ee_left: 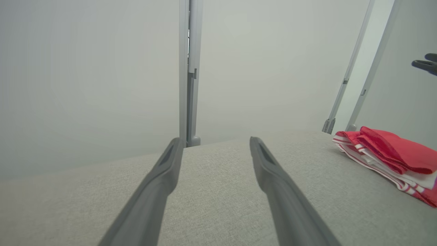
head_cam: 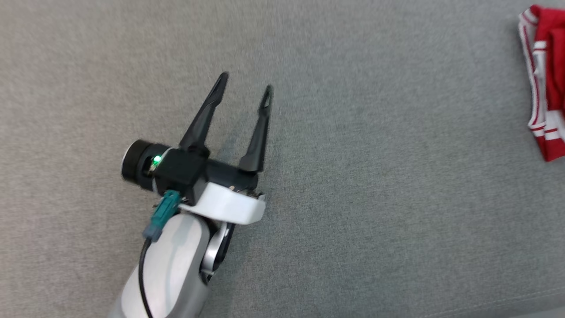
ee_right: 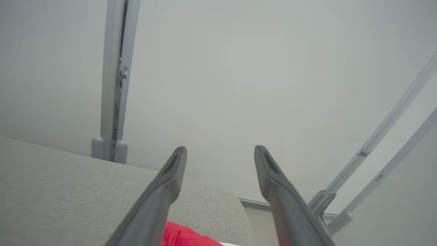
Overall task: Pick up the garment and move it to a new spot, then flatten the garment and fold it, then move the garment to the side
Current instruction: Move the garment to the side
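The garment (head_cam: 546, 88) is red with white stripes and lies folded at the right edge of the head view, on the grey fabric surface (head_cam: 353, 176). It also lies at the right of the left wrist view as a folded garment (ee_left: 389, 157). My left gripper (head_cam: 245, 88) hovers open over bare fabric, well to the left of the garment, nothing between its fingers. Its own camera shows the left gripper (ee_left: 213, 143) open and empty. My right gripper (ee_right: 220, 152) is open above the garment (ee_right: 184, 236), whose red edge peeks in at the bottom. Its fingertips (ee_left: 425, 64) appear above the garment.
Pale wall panels with grey vertical posts (ee_left: 189, 68) stand behind the surface. Slanted grey frame bars (ee_left: 355, 68) rise at the back right corner. The surface's far edge (ee_right: 239, 201) ends near the right gripper.
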`<state>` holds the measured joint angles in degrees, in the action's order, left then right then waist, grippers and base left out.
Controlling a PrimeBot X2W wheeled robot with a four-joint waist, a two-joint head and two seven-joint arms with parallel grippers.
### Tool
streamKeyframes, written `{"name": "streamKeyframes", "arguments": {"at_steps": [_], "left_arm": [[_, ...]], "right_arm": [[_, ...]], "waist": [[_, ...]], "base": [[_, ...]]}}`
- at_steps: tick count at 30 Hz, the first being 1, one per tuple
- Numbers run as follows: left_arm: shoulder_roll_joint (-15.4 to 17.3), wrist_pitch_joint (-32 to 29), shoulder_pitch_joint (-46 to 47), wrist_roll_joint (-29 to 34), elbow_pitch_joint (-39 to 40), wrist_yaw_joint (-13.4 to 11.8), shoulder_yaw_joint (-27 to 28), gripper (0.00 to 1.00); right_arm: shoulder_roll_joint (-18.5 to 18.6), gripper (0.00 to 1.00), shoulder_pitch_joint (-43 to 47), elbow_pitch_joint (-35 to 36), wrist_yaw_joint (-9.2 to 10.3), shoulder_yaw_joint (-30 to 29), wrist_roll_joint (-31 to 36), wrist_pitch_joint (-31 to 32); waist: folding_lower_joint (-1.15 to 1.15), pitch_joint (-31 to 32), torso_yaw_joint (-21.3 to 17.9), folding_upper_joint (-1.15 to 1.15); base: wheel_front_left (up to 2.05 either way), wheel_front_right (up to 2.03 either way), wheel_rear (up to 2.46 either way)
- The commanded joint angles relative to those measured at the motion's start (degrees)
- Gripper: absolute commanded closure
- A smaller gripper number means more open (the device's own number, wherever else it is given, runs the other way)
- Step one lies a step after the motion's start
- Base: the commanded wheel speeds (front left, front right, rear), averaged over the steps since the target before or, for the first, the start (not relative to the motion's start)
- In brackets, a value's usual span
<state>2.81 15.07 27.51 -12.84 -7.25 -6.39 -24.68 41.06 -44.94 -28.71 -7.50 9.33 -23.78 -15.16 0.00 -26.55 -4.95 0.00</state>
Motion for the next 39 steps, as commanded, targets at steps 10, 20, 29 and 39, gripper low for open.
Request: {"name": "streamKeyframes", "arguments": {"at_steps": [10, 20, 29, 39], "left_arm": [[0.24, 0.02, -14.02, 0.5, 2.18, 0.28, 10.77, 0.0], [0.24, 0.02, -21.84, 1.14, 4.3, 0.46, 15.14, 0.0], [0.24, 0.03, -25.33, 2.93, 3.03, -0.61, 15.05, 0.0], [0.24, 0.02, -26.96, 3.6, 2.7, -2.28, 13.97, 0.0]], "right_arm": [[-17.05, 0.0, 20.08, 17.09, 0.03, -7.39, 6.0, 0.01], [-27.1, 0.0, 31.41, 24.24, 0.03, -8.83, 9.02, 0.01], [-31.03, 0.0, 37.38, 25.86, 0.03, -10.24, 12.59, 0.0], [-33.27, 0.0, 38.83, 24.54, 0.03, -8.48, 15.0, 0.01]], "waist": [[0.0, 15.2, 2.21, 0.0], [0.0, 19.85, 4.45, 0.0], [0.0, 22.13, 5.42, 0.0], [0.0, 22.66, 5.11, 0.0]], "base": [[0.0, 0.0, 0.0], [0.0, 0.0, 0.0], [0.0, 0.0, 0.0], [0.0, 0.0, 0.0]]}}
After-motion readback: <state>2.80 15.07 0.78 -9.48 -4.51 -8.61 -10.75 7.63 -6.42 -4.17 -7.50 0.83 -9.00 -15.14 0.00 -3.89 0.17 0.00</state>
